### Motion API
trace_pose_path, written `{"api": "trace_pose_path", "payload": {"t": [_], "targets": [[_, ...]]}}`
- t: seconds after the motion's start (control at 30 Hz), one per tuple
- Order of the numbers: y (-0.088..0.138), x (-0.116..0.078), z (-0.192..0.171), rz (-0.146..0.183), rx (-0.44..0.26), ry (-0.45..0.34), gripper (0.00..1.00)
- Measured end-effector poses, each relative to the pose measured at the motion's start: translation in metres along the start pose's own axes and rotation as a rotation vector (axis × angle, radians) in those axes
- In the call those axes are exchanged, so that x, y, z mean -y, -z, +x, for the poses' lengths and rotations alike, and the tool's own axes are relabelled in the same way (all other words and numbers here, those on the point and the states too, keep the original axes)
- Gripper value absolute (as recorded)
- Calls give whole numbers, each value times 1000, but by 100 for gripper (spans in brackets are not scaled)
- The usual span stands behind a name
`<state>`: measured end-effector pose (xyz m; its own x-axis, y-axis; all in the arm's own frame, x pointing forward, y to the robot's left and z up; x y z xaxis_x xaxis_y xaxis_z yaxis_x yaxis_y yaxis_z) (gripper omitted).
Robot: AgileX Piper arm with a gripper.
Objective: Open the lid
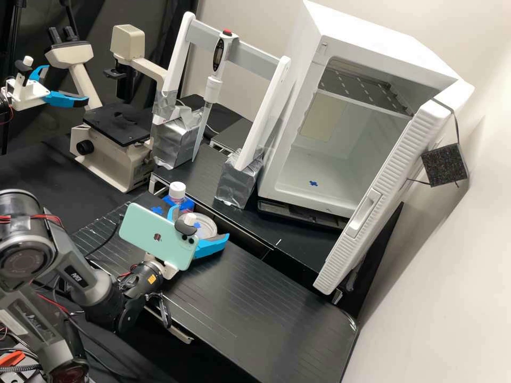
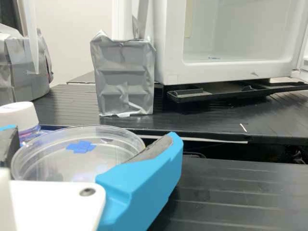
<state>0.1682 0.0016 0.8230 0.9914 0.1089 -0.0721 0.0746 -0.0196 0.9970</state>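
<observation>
In the high view my gripper is low over the front bench, partly behind the phone mounted on it. Its two blue fingers stand apart, on either side of a clear round petri dish. The wrist view has the dish between the fingers of my open gripper, its lid marked with a blue tape cross. Whether the fingers touch the dish I cannot tell.
A white-capped bottle stands just behind the dish, left of it. Farther back are a taped pipette stand, a microscope and a white incubator with its door open.
</observation>
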Motion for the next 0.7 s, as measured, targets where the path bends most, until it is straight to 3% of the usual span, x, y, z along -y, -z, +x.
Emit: {"api": "trace_pose_path", "payload": {"t": [0.4, 0.7], "targets": [[0, 9, 8, 16, 22, 2, 0], [-1, 10, 9, -7, 27, 4, 0]]}}
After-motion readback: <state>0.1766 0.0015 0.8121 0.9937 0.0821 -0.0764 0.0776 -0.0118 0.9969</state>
